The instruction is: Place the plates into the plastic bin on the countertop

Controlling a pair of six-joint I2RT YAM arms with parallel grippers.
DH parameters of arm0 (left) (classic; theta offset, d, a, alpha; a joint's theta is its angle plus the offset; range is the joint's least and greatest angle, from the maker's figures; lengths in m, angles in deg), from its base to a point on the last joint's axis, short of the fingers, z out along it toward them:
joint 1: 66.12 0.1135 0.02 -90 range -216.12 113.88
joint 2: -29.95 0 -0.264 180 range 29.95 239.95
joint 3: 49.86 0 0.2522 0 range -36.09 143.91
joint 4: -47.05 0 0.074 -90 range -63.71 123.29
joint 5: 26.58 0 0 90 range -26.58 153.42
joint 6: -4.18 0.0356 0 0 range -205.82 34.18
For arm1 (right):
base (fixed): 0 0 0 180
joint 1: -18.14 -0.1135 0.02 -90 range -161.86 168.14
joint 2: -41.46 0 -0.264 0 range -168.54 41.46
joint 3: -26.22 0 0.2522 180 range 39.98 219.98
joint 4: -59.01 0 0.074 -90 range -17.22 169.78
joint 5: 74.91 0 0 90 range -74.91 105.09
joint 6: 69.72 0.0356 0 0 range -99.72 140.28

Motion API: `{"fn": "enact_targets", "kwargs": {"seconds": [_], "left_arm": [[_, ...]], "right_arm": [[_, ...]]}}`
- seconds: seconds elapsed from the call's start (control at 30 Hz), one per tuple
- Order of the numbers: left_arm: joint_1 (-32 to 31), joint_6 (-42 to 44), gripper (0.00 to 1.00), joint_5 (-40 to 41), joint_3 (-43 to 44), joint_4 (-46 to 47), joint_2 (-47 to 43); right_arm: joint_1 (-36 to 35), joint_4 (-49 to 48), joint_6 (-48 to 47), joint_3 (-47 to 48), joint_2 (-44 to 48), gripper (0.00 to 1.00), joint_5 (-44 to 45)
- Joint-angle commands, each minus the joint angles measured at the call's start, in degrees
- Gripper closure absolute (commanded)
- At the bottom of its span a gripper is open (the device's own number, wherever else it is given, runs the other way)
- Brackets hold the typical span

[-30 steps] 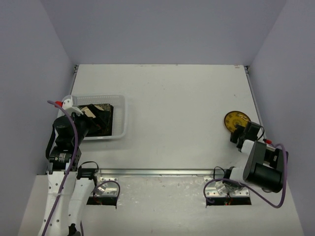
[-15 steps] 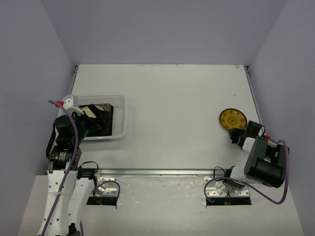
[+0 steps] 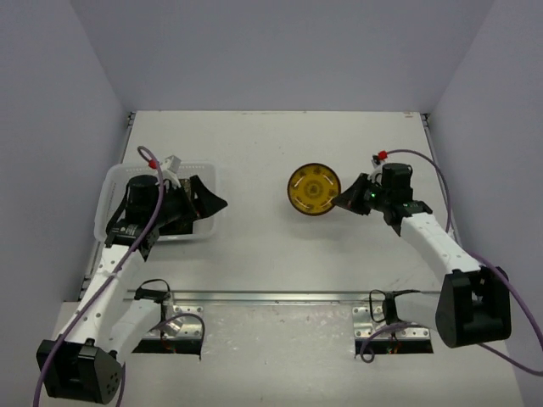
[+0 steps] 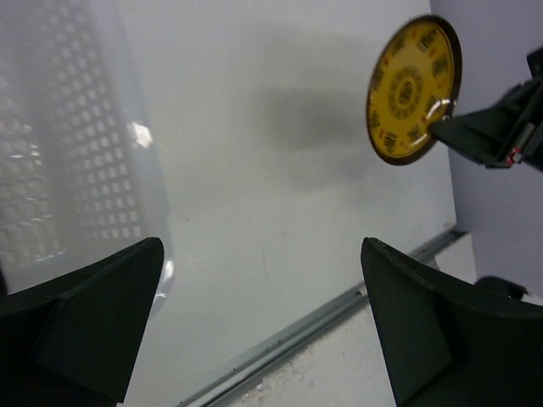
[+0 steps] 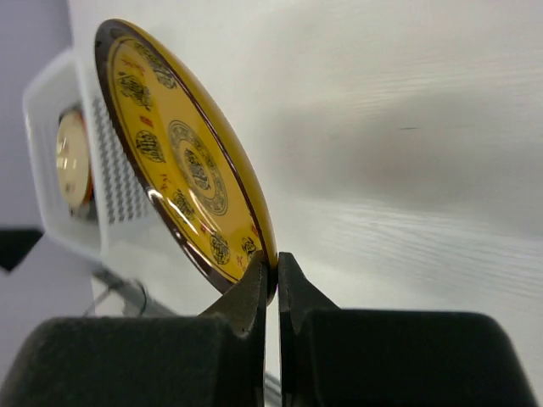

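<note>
One yellow plate (image 3: 313,188) pinched in right end effector (image 3: 339,202), short of bin (image 3: 204,166); other plates (image 5: 71,159) inside; left end effector (image 4: 261,246) spread.

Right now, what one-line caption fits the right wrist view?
Right gripper pinches the rim of the yellow plate, tilted above the white countertop, plastic bin in the background.

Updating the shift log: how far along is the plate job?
Done: at least one round plate lies in the translucent white plastic bin. In hand: the right end effector pinches the round yellow plate by its rim, off the white countertop. Left: carry it over and release; the left end effector is open, empty.
</note>
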Motion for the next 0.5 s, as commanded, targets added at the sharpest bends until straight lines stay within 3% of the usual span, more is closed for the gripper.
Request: {"fn": "enact_targets", "kwargs": {"seconds": [0.0, 0.27, 0.33, 0.4, 0.47], "left_arm": [[-7.6, -5.2, 0.00, -5.3, -0.7, 11.3, 2.4], [-18.6, -9.5, 0.05, -0.3, -1.7, 18.5, 8.3], [-20.5, -9.6, 0.18, 1.4, -1.5, 18.9, 9.9], [-21.3, -9.5, 0.43, 2.9, -1.6, 18.8, 11.4], [-21.4, -9.4, 0.60, 3.8, -1.9, 18.6, 12.2]], "right_arm": [[-10.2, 6.3, -12.5, 7.1, -1.4, 1.00, -11.5], [-21.5, 1.7, -10.3, 11.1, -4.9, 1.00, -16.8], [-21.8, 0.2, -9.5, 11.3, -5.3, 1.00, -17.6], [-21.8, -0.7, -9.2, 11.2, -5.2, 1.00, -17.9], [-21.8, -1.0, -9.1, 11.2, -4.8, 1.00, -18.1]]}}
